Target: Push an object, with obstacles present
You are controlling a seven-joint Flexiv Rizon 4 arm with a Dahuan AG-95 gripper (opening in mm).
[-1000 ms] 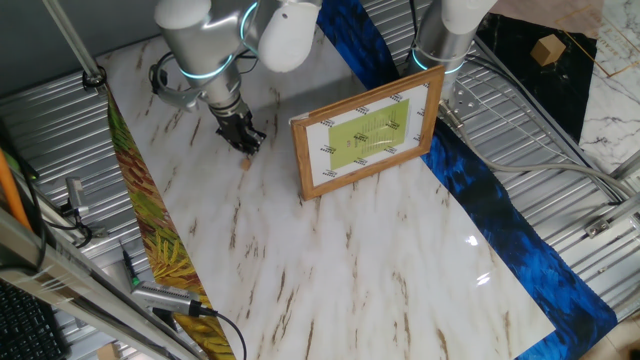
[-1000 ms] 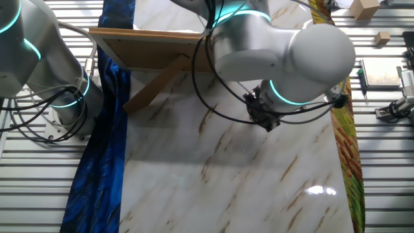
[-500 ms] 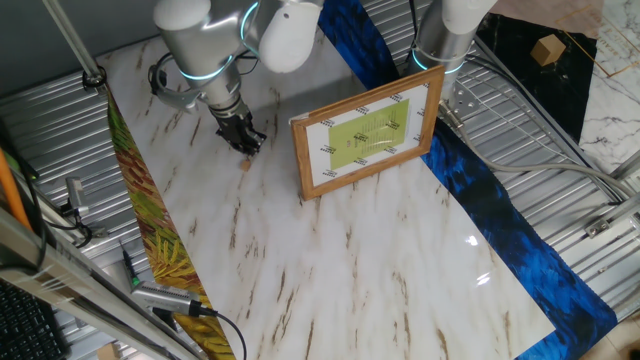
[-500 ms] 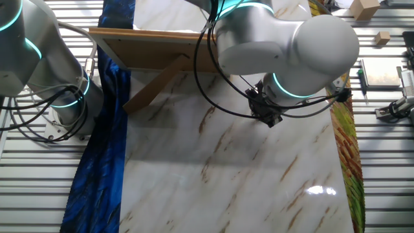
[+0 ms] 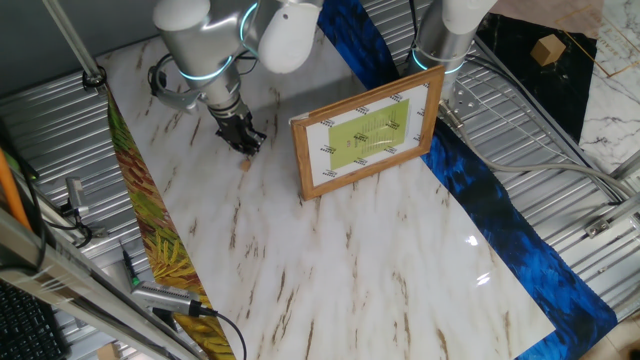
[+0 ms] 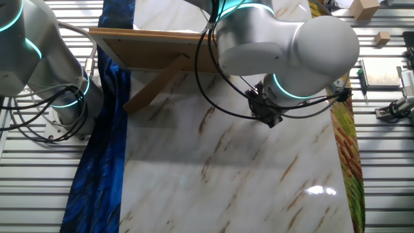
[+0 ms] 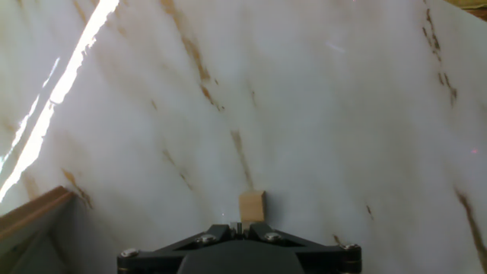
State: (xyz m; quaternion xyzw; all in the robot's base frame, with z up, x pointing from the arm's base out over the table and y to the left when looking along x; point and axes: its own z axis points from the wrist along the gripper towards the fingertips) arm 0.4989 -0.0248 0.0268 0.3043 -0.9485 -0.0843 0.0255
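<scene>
The object is a tiny light-brown wooden nub (image 7: 252, 206) on the marble tabletop, right in front of my fingertips in the hand view. In one fixed view it shows as a small tan speck (image 5: 245, 166) just below the gripper tip. My gripper (image 5: 244, 142) is black, shut with its jaws together, tip down at the table, touching or almost touching the nub; it also shows in the other fixed view (image 6: 267, 118) and the hand view (image 7: 237, 225). The obstacle, a light-wood picture frame (image 5: 368, 133) with a yellow-green picture, stands upright to the right of the gripper.
The frame's back and its prop leg (image 6: 152, 87) show in the other fixed view. A second arm's base (image 5: 443, 45) stands behind the frame. A blue cloth (image 5: 500, 215) and a leaf-patterned strip (image 5: 160, 240) border the marble top. Metal slats surround it.
Since a second ago the gripper has shifted slightly; in the last half second nothing has visibly moved.
</scene>
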